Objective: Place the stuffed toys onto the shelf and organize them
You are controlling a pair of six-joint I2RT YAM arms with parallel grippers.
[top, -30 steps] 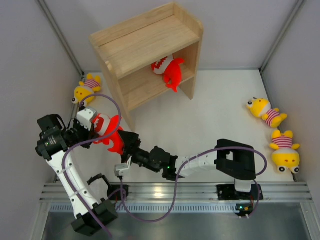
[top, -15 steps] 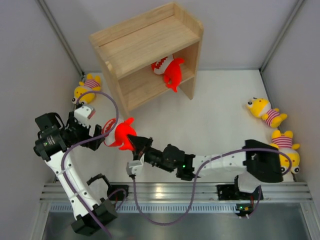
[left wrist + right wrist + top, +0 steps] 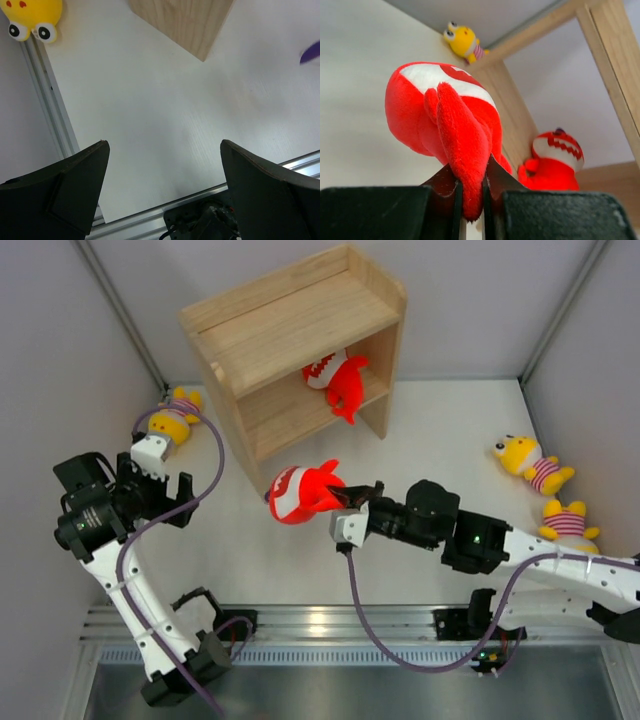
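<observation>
Stuffed toys, five in all; two are red fish w/ white toothy mouths, three are yellow animals in striped shirts.

R arm: stretched low from the lower right of the top view toward centre, forearm nearly level, wrist pointing left. Right gripper (image 3: 345, 498) (image 3: 470, 195) is pinched nearly closed on a fin of one red fish (image 3: 300, 492) (image 3: 445, 120); only the thin plush fold sits between the fingers. The fish is at centre frame, in front of the shelf's open side and outside it, white mouth toward the left. It is held clear of the table (image 3: 420, 440).

L arm: at the left of the frame, elbow bent, wrist turned down. Left gripper (image 3: 155, 485) (image 3: 164, 145) is spread wide w/ nothing in it; wrist cam shows bare table between the fingers.

Shelf (image 3: 290, 330) (image 3: 185, 22) (image 3: 615, 55) stands at upper centre, turned at an angle. Its lower tier holds the second red fish (image 3: 340, 380) (image 3: 552, 160), near the right side panel, mouth facing out.

One yellow toy (image 3: 172, 415) (image 3: 32, 20) (image 3: 464, 42) lies on the table just beside the shelf's left panel, by the wall. Two more at the right edge: one (image 3: 530, 465) higher up, the other (image 3: 570, 540) below it, near each other and well apart from the shelf.
</observation>
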